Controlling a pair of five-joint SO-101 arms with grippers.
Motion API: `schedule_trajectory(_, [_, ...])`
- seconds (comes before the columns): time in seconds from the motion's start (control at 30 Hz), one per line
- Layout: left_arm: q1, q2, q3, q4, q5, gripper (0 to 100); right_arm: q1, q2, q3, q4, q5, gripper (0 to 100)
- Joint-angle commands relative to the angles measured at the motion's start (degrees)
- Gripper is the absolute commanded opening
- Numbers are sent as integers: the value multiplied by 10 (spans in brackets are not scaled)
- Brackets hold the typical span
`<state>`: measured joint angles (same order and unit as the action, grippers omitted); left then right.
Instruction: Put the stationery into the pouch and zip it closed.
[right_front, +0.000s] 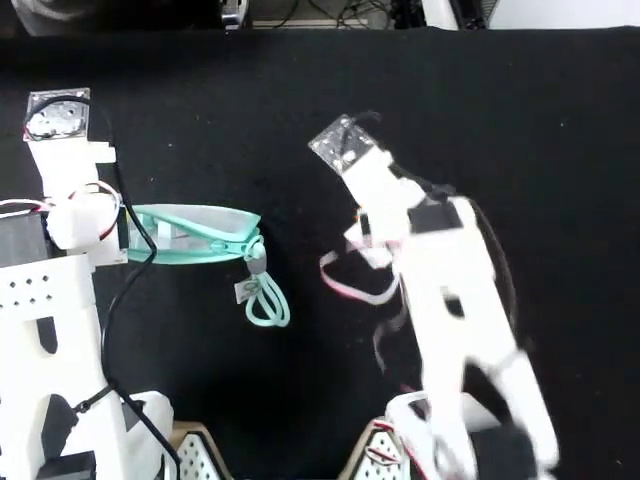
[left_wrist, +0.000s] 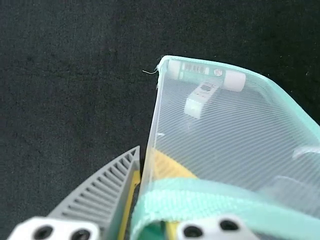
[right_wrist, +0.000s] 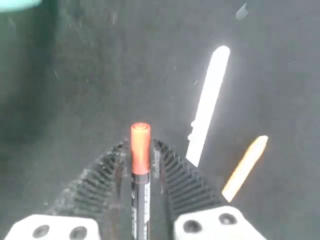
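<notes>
High view: the left arm (right_front: 60, 300) is holding a mint mesh pouch (right_front: 195, 235) at the left of the black table (right_front: 520, 120), with its cord loop (right_front: 266, 302) trailing nearer. The right arm (right_front: 440, 290) is hanging over the centre.

Left wrist view: the left gripper (left_wrist: 142, 182) is pinching the pouch's edge, fingers clamped on the mesh.

Right wrist view: the right gripper (right_wrist: 140, 152) is gripping a red-capped pen (right_wrist: 140, 142), fingers closed on its barrel. A white pen (right_wrist: 207, 105) and an orange stick (right_wrist: 245, 167) are lying on the table beyond it.

The red-capped pen is probably needing to travel left, aimed at the pouch mouth, with the pouch being held steady. Open room is lying between arm and pouch, and the table's far edge is sitting well away.
</notes>
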<state>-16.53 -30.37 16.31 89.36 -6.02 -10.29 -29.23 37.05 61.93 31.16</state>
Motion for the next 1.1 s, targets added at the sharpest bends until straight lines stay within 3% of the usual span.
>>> schedule_trajectory(0.0, [-10,10,12,-1,-3,30,-34,-212,14,3,-60,11])
schedule_trajectory(0.13, [-10,11,12,-3,-3,30,-89,-400,15,-3,-113,11])
schedule_trajectory(0.3, [-10,11,12,-4,-3,30,-212,-581,22,-32,-171,14])
schedule_trajectory(0.5, [-10,11,12,-4,-3,30,-330,-704,119,-260,-208,14])
schedule_trajectory(0.77, [-10,11,12,-3,-2,30,-464,-703,257,-502,-208,14])
schedule_trajectory(0.9, [-10,11,12,-3,-3,30,-531,-661,273,-531,-207,14])
schedule_trajectory(1.07, [-10,11,12,-3,-4,30,-534,-601,269,-533,-198,14])
